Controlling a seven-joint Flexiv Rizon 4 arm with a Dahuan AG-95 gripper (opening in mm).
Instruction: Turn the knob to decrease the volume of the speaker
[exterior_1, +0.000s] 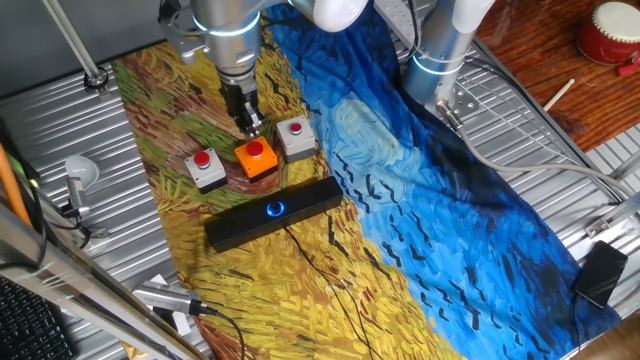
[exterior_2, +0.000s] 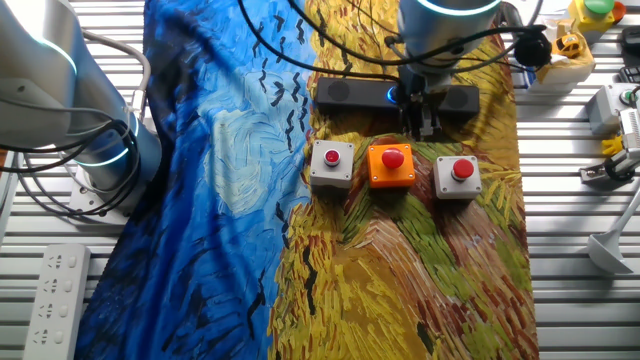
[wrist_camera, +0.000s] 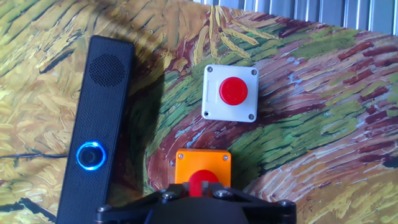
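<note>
The speaker (exterior_1: 300, 200) is a long black bar on the painted cloth, with a thin black cable running from it. Its knob (exterior_1: 274, 209) glows with a blue ring at the bar's middle. Both also show in the other fixed view, speaker (exterior_2: 345, 92) and knob (exterior_2: 392, 95), and in the hand view, speaker (wrist_camera: 102, 93) and knob (wrist_camera: 91, 155). My gripper (exterior_1: 250, 126) hangs above the orange box (exterior_1: 257, 158), behind the speaker and apart from it. Its fingertips (wrist_camera: 186, 185) stand a narrow gap apart with nothing between them. In the hand view the knob lies to the gripper's (wrist_camera: 196, 185) left.
Two grey boxes with red push-buttons (exterior_1: 206, 168) (exterior_1: 296, 137) flank the orange box with its red button (wrist_camera: 202, 163). One grey box (wrist_camera: 231, 92) shows in the hand view. My own arm's base (exterior_1: 440, 60) stands at the back right. Metal slats surround the cloth.
</note>
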